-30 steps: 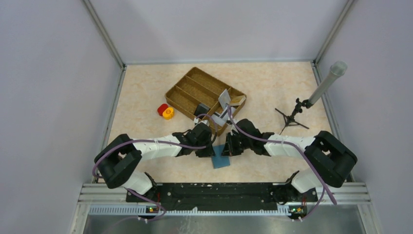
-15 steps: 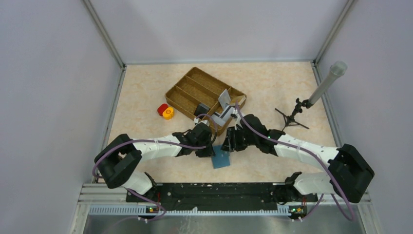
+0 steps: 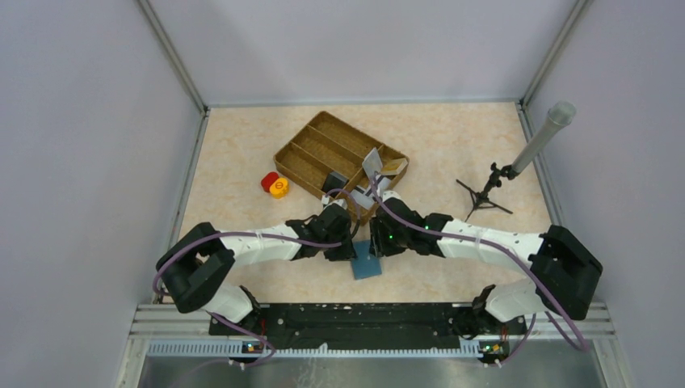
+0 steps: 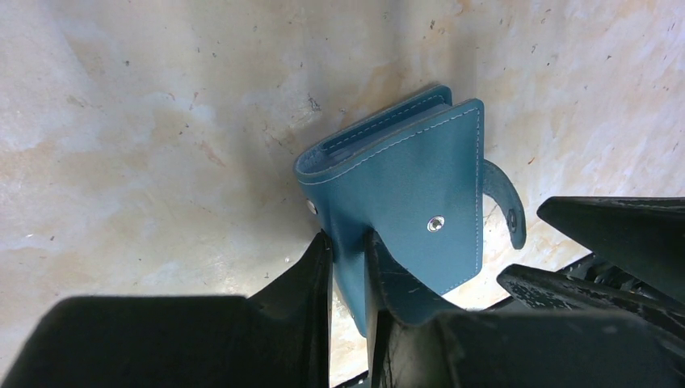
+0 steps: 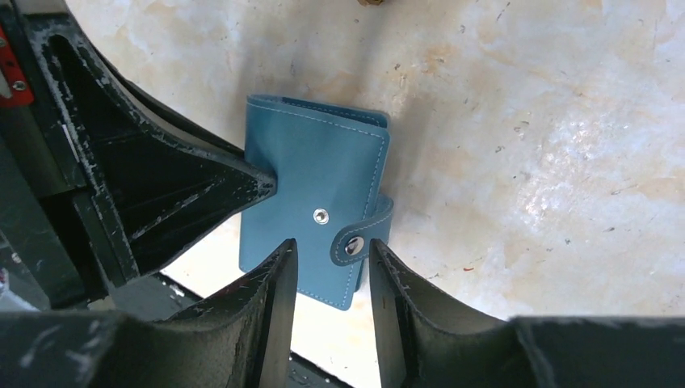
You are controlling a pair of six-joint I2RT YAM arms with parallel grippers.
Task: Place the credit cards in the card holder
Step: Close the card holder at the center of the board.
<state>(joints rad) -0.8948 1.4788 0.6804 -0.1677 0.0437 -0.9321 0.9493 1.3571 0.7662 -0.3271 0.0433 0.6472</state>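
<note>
Right wrist view | card holder (image 5: 311,186) is lying folded on the worktop (image 5: 525,121) | your left fingers (image 4: 311,283) are pinching its edge | your right fingers (image 5: 271,299) are standing apart, straddling the loose tab (image 5: 361,234) | you should be closing squarely on the tab and peeling gently.

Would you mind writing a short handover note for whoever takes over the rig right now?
Left gripper: shut on the cover edge of the card holder.
Right gripper: open, fingers either side of the closing tab, not gripping.
Card holder: folded, tab unsnapped, on the table between the two grippers.
Credit cards: a grey one and a tan one stand in the woven tray, at its near-right end; any others cannot be made out.
Done: holder gripped. No card visible in it.
Left: open the holder, fetch the cards from the tray, slot them in.
</note>
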